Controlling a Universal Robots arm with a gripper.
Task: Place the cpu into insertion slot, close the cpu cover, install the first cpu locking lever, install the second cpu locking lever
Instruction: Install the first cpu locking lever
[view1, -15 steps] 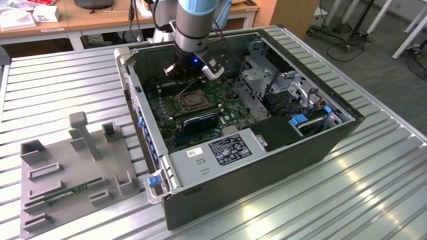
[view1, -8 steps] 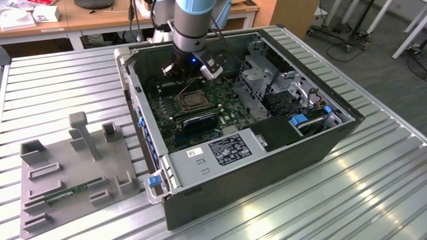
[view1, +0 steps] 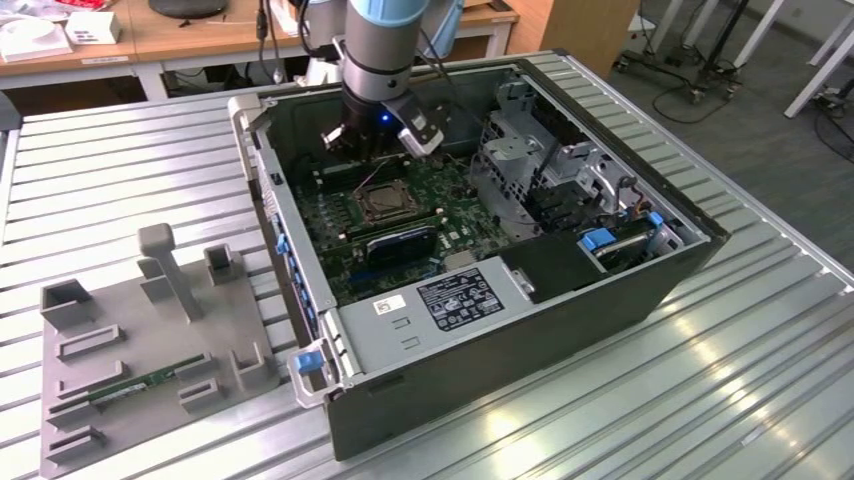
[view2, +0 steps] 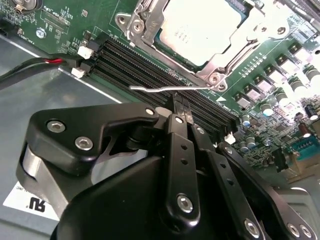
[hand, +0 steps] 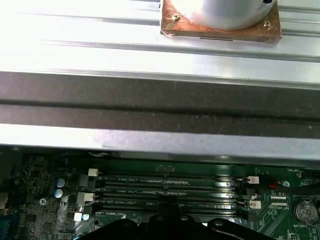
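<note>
cpu (small flat square chip, pale silver-tan top): seated

In the exterior view the insertion slot, a square dark socket with a silver metal rim, sits amid the green motherboard. The board is inside the open black computer case, which lies on the slatted metal tabletop.

In the second wrist view the cpu lies in that slot. The cpu cover, a thin silver-grey metal frame with a central window, is folded down flat over the chip's edges. A thin silver wire locking lever stands raised from the socket's corner, reaching out over the long black memory slots.

The black tool has its two fingers pressed together. The tips are at the lever's mid-length; contact cannot be confirmed.

At the exterior view's left, well apart from the case, a grey fixture tray carries a long green memory stick.
</note>
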